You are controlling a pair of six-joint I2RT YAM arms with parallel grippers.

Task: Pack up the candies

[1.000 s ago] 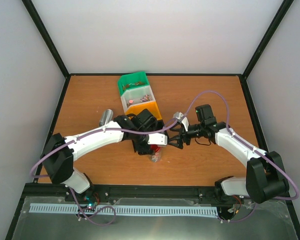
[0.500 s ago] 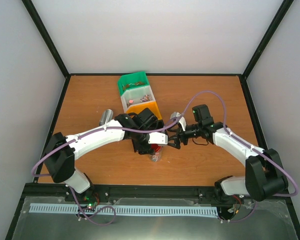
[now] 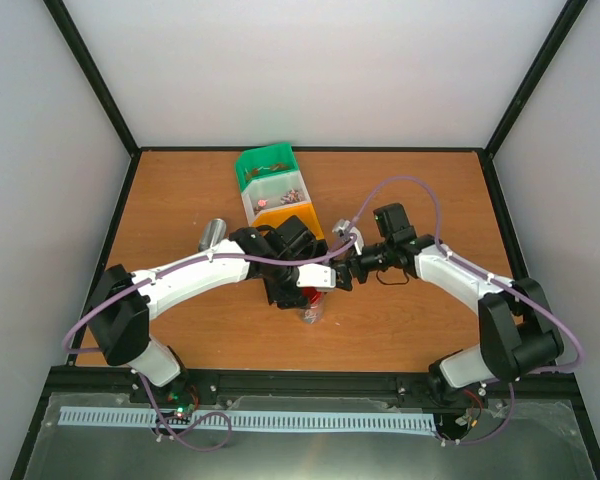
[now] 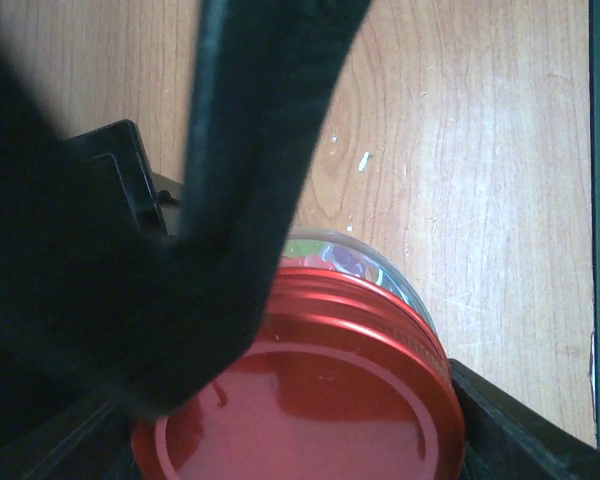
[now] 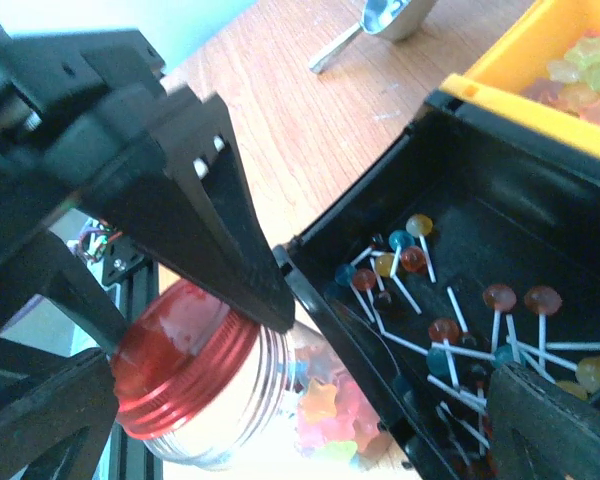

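A clear jar (image 5: pixel 270 390) with a red lid (image 4: pixel 320 400) lies tilted over the table, with star-shaped candies (image 5: pixel 365 415) inside. My left gripper (image 3: pixel 315 285) is shut on the jar at its lid, a black finger (image 5: pixel 230 240) pressing the neck. Just to the right, my right gripper (image 3: pixel 342 275) stands open, the jar between its wide jaws and untouched. Lollipop candies (image 5: pixel 450 330) lie in the black bin (image 5: pixel 400 170). Gummy candies (image 5: pixel 580 70) fill the orange bin (image 5: pixel 540 40).
A green bin (image 3: pixel 265 165) and a white bin (image 3: pixel 280 197) with small candies stand in a row behind the orange one. A metal scoop (image 5: pixel 385 15) lies on the wood beside the bins. It rests behind my left arm.
My right arm has moved left toward the jar and its jaws have opened a little wider. The left arm and the jar have stayed put.
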